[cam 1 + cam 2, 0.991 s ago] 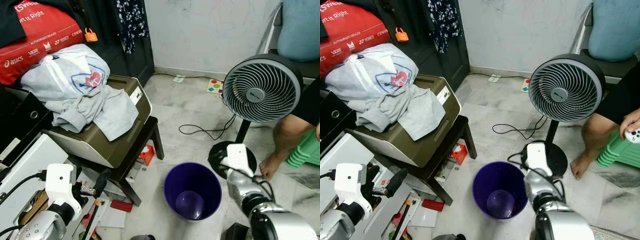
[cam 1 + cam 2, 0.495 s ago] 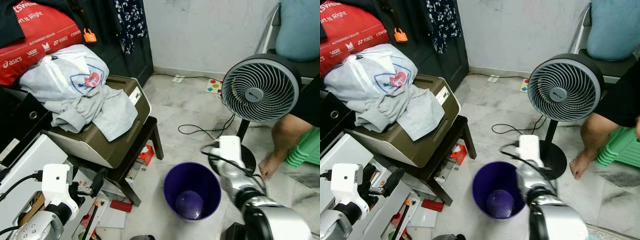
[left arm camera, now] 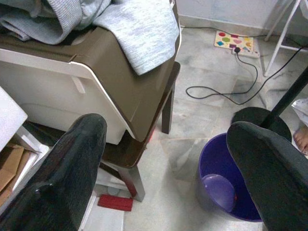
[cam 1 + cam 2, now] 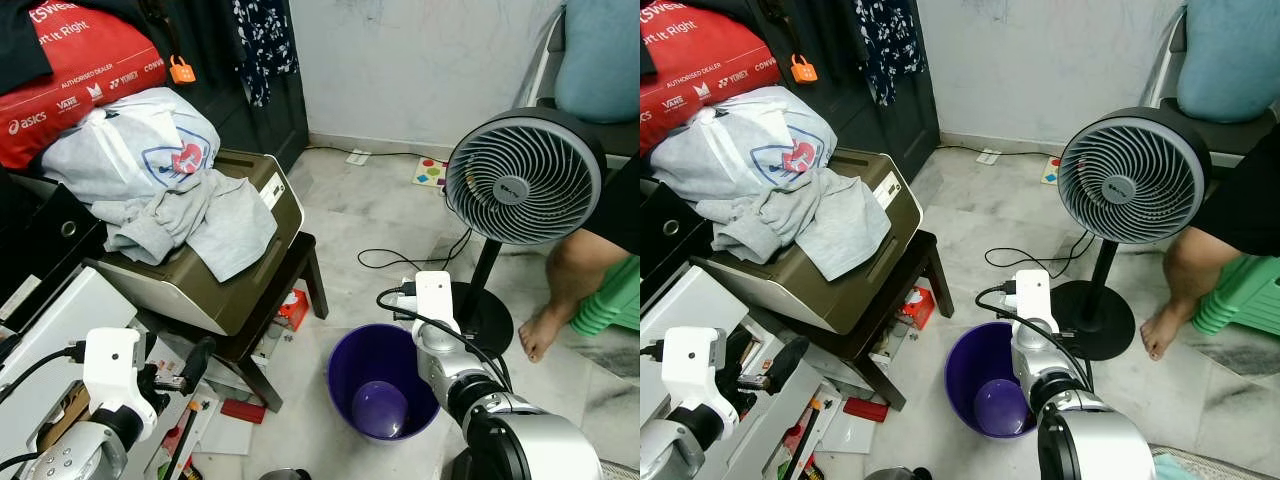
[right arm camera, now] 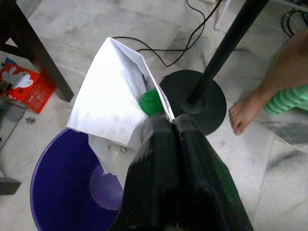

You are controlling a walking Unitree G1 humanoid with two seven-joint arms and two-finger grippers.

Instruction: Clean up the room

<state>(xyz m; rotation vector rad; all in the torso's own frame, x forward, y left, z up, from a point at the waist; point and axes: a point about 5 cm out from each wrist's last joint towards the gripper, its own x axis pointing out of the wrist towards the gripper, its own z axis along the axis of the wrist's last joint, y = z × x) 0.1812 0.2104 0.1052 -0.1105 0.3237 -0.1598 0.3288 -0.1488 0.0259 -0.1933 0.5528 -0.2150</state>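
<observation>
Right hand over the bin, paper in grip, drop pending.

Nearest, the left hand (image 3: 168, 178) is held up beside the white cabinet (image 4: 60, 320), fingers spread, grasping nothing. The right hand (image 5: 174, 126) is clenched on a crumpled white sheet of paper (image 5: 113, 101), with a small green piece (image 5: 152, 102) pinched alongside, above the far rim of the round purple plastic bin (image 4: 385, 380). Judgement: carry the paper further over the bin's centre before letting go, so nothing lands on the marble floor (image 4: 370, 215); keep clear of the black pedestal fan (image 4: 520, 175) beyond.

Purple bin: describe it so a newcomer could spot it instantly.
Start at the standing fan on the marble floor. Beside its round black base and in front of the dark stool stands the purple bin, the one open round container, deep violet.
</observation>
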